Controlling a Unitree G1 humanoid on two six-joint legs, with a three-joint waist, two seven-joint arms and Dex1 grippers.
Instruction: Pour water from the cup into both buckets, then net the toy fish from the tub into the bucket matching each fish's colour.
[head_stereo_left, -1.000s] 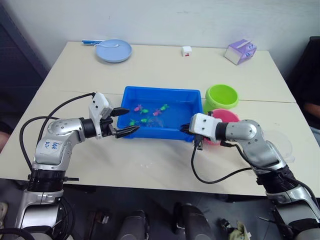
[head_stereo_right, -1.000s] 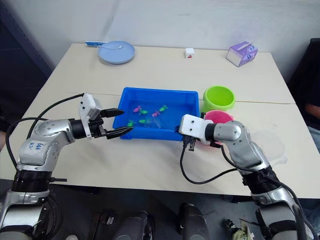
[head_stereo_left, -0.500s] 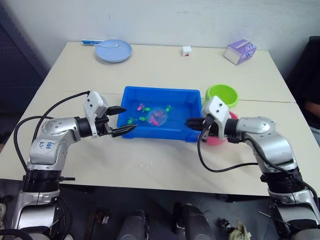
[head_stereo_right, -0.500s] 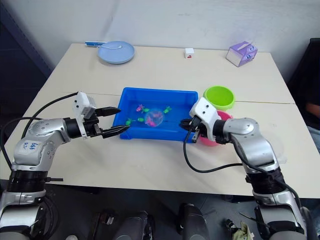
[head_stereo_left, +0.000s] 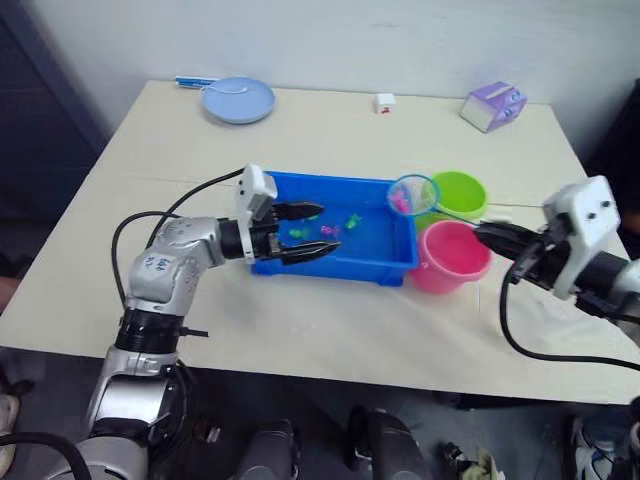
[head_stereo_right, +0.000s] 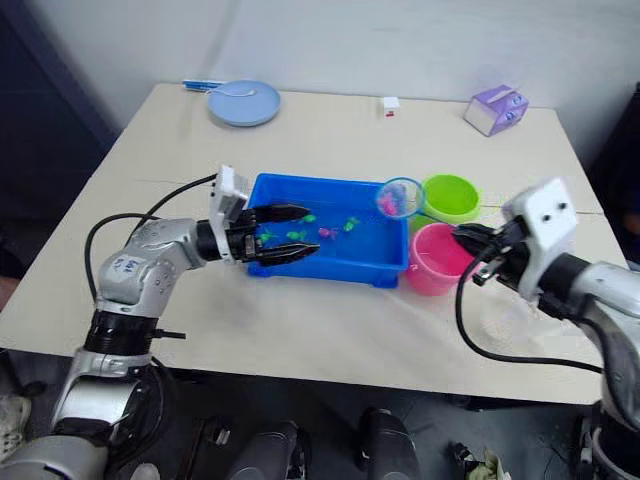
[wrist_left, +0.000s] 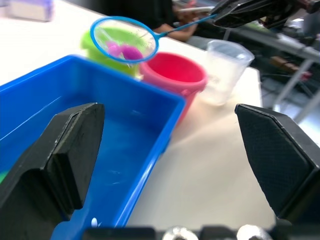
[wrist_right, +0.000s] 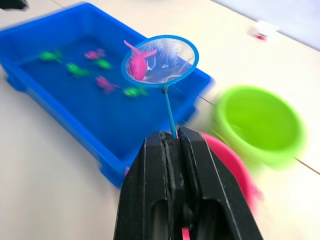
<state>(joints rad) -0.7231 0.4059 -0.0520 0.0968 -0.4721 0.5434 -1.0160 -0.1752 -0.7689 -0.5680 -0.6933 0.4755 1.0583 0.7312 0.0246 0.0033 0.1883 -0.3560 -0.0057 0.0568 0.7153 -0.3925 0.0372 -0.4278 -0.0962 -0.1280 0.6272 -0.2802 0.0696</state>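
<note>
Eye views: R gripper (head_stereo_right: 470, 236) clamped on the net (head_stereo_left: 412, 194) handle, hoop up in the air over the tub's (head_stereo_left: 300, 190) corner nearest the green bucket (head_stereo_left: 461, 192), pink bucket (head_stereo_left: 452, 255) just at 5 o'clock of the hoop. L gripper (head_stereo_left: 315, 230) spread wide over the tub's near-left part, holding nothing. L wrist view: pink fish (wrist_left: 131, 51) in the mesh, cup (wrist_left: 223, 70) beyond pink bucket. R wrist view: fingers (wrist_right: 150, 195) pinch the stick; green and pink fish (wrist_right: 106, 84) in the tub water.
</note>
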